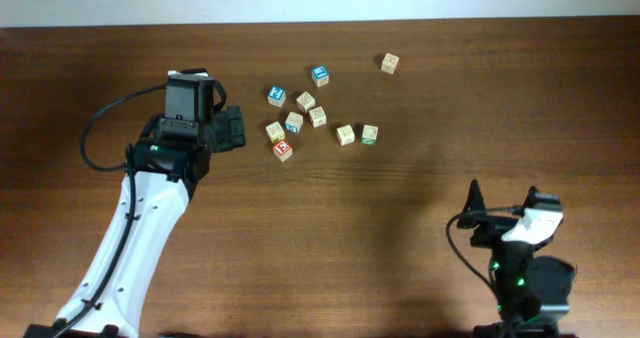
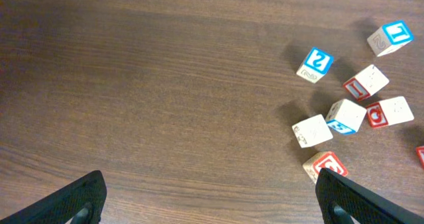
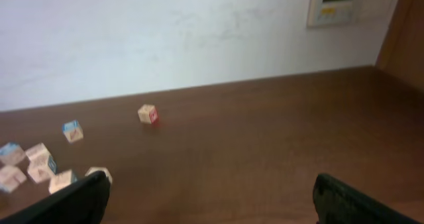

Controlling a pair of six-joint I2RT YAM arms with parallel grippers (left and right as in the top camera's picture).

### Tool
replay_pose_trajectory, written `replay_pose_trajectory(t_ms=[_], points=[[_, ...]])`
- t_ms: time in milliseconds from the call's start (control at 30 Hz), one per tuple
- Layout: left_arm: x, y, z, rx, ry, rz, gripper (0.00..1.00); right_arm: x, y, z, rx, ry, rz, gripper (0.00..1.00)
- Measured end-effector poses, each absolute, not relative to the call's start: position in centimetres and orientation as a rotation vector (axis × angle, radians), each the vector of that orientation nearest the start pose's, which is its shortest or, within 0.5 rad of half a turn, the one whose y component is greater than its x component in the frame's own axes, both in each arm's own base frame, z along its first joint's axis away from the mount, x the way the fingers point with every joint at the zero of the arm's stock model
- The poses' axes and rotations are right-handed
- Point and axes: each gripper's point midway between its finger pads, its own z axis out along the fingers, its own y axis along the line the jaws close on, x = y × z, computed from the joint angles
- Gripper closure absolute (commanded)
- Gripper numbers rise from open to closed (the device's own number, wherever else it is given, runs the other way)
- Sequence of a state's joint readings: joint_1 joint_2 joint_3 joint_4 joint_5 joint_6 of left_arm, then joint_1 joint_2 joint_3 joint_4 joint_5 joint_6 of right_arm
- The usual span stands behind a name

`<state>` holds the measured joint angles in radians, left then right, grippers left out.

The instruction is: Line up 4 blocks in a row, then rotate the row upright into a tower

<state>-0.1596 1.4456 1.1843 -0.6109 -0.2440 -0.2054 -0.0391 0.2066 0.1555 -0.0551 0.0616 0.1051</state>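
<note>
Blocks lie clustered on the table, just right of my left gripper; a lone block sits behind and right of them. My right gripper stands well apart, front right.

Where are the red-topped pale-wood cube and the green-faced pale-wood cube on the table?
red-topped pale-wood cube (image 1: 283, 150), overhead view, on its red letter face.
green-faced pale-wood cube (image 1: 369, 134), overhead view, on its top face.

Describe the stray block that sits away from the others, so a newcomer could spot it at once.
On the brown wooden table, a cluster of alphabet cubes lies near the far edge, beside the open left gripper. To the right of that cluster, nearer the far edge, the stray block sits alone. Unlike the others, it has no cube close beside it.
</note>
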Motion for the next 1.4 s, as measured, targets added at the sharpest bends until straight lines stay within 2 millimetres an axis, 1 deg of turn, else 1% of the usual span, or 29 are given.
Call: replay_pose_trajectory(t_ms=[100, 167, 400, 867, 933, 967, 1033, 1067, 1100, 1133, 1167, 1233, 1267, 1367, 1400], points=[[39.6, -2.2, 18.6, -0.163, 2.405, 0.13, 0.01, 25.0, -2.0, 16.6, 0.166, 1.645, -0.001, 0.02], [39.6, -2.2, 18.6, -0.163, 2.405, 0.131, 0.01, 24.7, -1.9, 16.0, 0.161, 1.644, 0.003, 0.02], [39.6, -2.2, 18.6, -0.163, 2.405, 0.131, 0.01, 24.6, 0.5, 16.0, 0.079, 1.645, 0.083, 0.02], [39.4, -2.1, 18.4, -0.164, 2.416, 0.14, 0.01, 24.6, 0.5, 15.9, 0.077, 1.646, 0.085, 0.02], [39.4, -1.3, 18.8, -0.186, 2.382, 0.178, 0.01, 24.6, 0.5, 15.9, 0.076, 1.646, 0.085, 0.02], [39.1, -0.4, 19.4, -0.214, 2.313, 0.181, 0.01, 24.6, 0.6, 15.9, 0.074, 1.646, 0.087, 0.02], [38.2, 0.9, 20.5, -0.22, 2.171, 0.146, 0.01, 24.6, 0.6, 16.0, 0.073, 1.643, 0.088, 0.02], [35.9, 2.2, 20.6, -0.2, 2.085, 0.131, 0.01, 24.6, 0.6, 15.9, 0.074, 1.645, 0.088, 0.02], [33.6, 3.1, 20.4, -0.182, 2.034, 0.135, 0.01, 24.6, 0.6, 15.9, 0.073, 1.644, 0.088, 0.02], [32.0, 3.4, 20.8, -0.156, 1.965, 0.131, 0.01, 24.6, 0.6, 16.0, 0.073, 1.64, 0.089, 0.02], [30.9, 3.4, 20.5, -0.134, 1.931, 0.132, 0.01, 24.6, 0.6, 15.9, 0.073, 1.643, 0.088, 0.02], [27.6, 3.9, 18.8, -0.103, 1.846, 0.172, 0.01, 24.6, 0.6, 15.9, 0.072, 1.643, 0.089, 0.02], [26.8, 3.8, 18.2, -0.08, 1.811, 0.185, 0.01, 24.6, 0.6, 16.0, 0.073, 1.643, 0.089, 0.02], [25.6, 3.7, 17.5, -0.061, 1.715, 0.206, 0.01, 24.6, 0.6, 15.9, 0.071, 1.643, 0.091, 0.02], [25.2, 3.7, 16.5, -0.051, 1.695, 0.216, 0.01, 24.6, 0.6, 15.9, 0.071, 1.643, 0.092, 0.02]])
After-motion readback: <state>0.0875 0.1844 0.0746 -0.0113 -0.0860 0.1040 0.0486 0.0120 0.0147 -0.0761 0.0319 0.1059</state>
